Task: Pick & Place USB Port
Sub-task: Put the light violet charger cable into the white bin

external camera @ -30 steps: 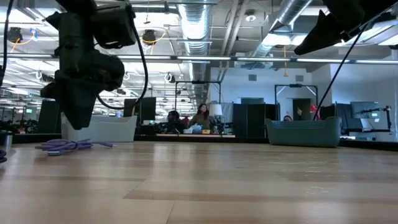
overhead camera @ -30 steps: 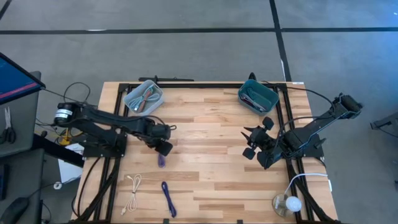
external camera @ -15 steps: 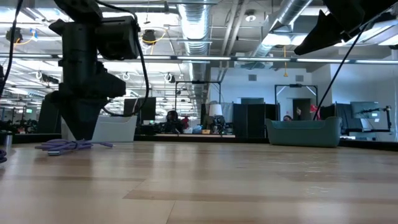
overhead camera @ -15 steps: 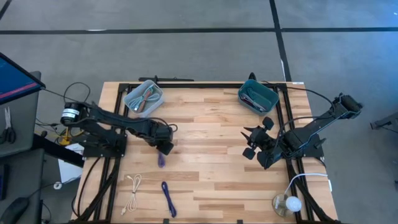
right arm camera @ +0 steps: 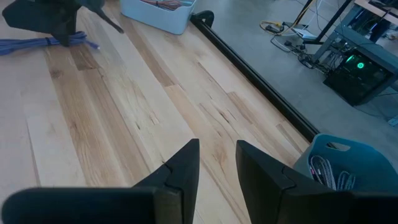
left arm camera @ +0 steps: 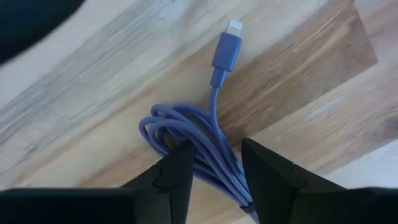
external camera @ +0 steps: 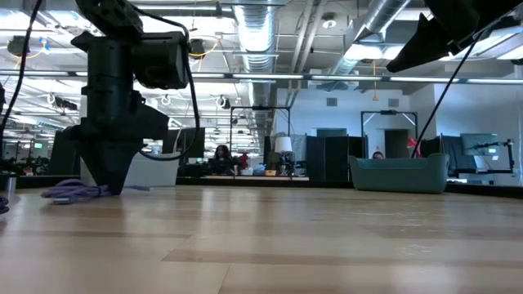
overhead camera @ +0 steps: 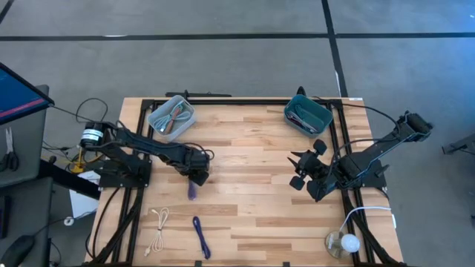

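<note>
A coiled purple USB cable [left arm camera: 186,134] lies flat on the wooden table, its plug [left arm camera: 227,46] pointing away from the coil. In the high view the cable [overhead camera: 193,191] sits left of centre. My left gripper [left arm camera: 214,171] is open and low over it, pointing down, one finger on each side of the coil's strands. The low view shows that gripper [external camera: 102,184] down at table level beside the cable [external camera: 69,192]. My right gripper [overhead camera: 300,172] is open and waits over the table's right half, holding nothing. My left gripper comes from above, pointing down, with its open fingers [left arm camera: 177,174] on either side of the coil's strands [left arm camera: 217,163]. Whether the fingers touch the cable I cannot tell. The coil lies flat on the table.
A grey bin [overhead camera: 171,116] with cables stands at the far left and a teal bin [overhead camera: 307,115] with cables at the far right. A white cable [overhead camera: 157,230] and another purple cable [overhead camera: 201,236] lie near the near edge. A white round object [overhead camera: 341,243] sits at the near right corner.
My left gripper has come down to table level and moved slightly toward the near edge, onto the purple cable, so its fingers now straddle the coil. The cable has stayed where it was.
</note>
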Robot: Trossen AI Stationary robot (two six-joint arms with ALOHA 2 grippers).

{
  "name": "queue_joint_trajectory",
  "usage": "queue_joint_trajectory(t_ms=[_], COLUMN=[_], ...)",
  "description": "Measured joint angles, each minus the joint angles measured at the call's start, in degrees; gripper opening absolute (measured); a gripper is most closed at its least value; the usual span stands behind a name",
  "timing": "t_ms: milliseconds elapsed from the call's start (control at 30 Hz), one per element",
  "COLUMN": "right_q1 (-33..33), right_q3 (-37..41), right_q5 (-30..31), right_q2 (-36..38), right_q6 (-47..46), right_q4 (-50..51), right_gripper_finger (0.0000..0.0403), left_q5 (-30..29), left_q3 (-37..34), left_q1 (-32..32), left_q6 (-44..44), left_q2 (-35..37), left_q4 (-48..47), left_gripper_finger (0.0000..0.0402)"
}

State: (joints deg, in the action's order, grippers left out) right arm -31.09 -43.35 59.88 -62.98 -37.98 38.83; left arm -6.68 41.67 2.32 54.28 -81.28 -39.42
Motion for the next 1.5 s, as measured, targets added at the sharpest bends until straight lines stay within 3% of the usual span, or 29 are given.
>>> queue_joint_trajectory(t_ms=[233,433,700,900,1233,1500], right_q1=[0.0,0.0,0.0,0.0,0.0,0.0], right_q3=[0.0,0.0,0.0,0.0,0.0,0.0], right_q5=[0.0,0.0,0.0,0.0,0.0,0.0], right_q2=[0.0,0.0,0.0,0.0,0.0,0.0], right_q6=[0.0,0.0,0.0,0.0,0.0,0.0], right_q4=[0.1,0.2,0.2,0.2,0.2,0.2], right_gripper_finger=[0.0098,0.0098,0.0098,0.0098,0.0098,0.0098], left_q5=[-0.6,-0.8,-3.9,-9.0,-23.4,-44.0], left_q3=[-0.5,-0.5,-0.6,-0.6,-0.5,-0.5], left_q1=[-0.1,-0.1,-0.1,-0.8,-2.5,-2.4], left_q6=[-0.1,-6.3,-12.0,-15.2,-27.3,-40.4], left_q2=[2.3,3.1,3.8,9.8,29.4,37.5], left_q4=[0.7,1.0,2.4,2.4,3.2,3.2], left_gripper_finger=[0.0083,0.0013,0.0010,0.0009,0.0009,0.0008])
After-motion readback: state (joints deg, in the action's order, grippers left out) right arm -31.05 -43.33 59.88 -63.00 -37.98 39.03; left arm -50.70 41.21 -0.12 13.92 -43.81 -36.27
